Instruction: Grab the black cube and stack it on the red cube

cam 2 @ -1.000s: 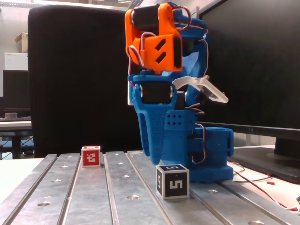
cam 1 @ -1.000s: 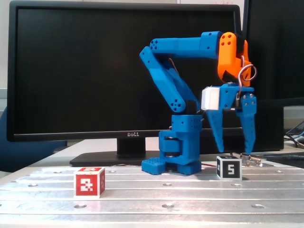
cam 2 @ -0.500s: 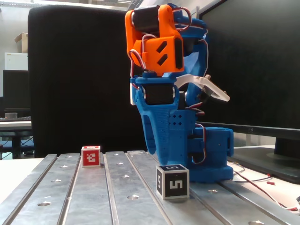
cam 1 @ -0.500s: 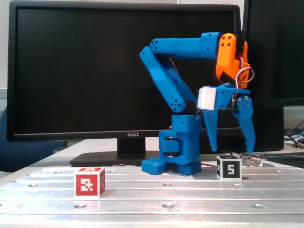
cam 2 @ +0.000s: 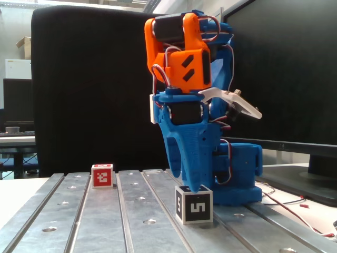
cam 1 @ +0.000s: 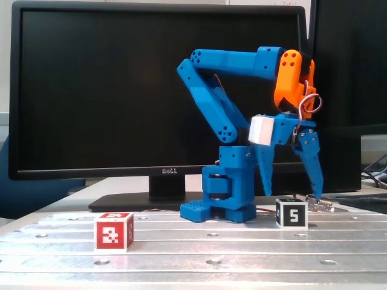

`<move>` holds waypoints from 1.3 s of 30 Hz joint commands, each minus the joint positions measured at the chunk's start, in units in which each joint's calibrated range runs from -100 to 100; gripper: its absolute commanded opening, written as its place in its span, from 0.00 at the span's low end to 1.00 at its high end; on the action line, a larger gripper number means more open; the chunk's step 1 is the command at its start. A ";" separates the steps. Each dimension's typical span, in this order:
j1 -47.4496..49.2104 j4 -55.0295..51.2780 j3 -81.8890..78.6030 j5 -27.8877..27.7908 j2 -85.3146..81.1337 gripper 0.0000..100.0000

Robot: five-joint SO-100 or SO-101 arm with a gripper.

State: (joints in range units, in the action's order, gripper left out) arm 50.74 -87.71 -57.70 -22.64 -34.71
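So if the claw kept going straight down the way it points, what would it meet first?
Most likely the black cube: the open claw points down with its tips just above the cube's top in both fixed views, though exact depth alignment is hard to confirm.

My black cube [cam 1: 292, 214] sits flat on the ribbed metal table [cam 1: 242, 254], a white 5-like marker on its white-edged faces. The red cube [cam 1: 113, 231], same size with a white pixel pattern, rests upright, well apart to its left in that fixed view.
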 commanded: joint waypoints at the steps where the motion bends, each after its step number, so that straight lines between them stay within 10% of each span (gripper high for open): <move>1: 0.16 1.99 -1.14 0.13 -0.62 0.34; 39: 1.94 8.57 -6.21 0.29 0.13 0.33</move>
State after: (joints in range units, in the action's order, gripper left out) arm 52.81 -79.80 -64.13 -22.64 -34.55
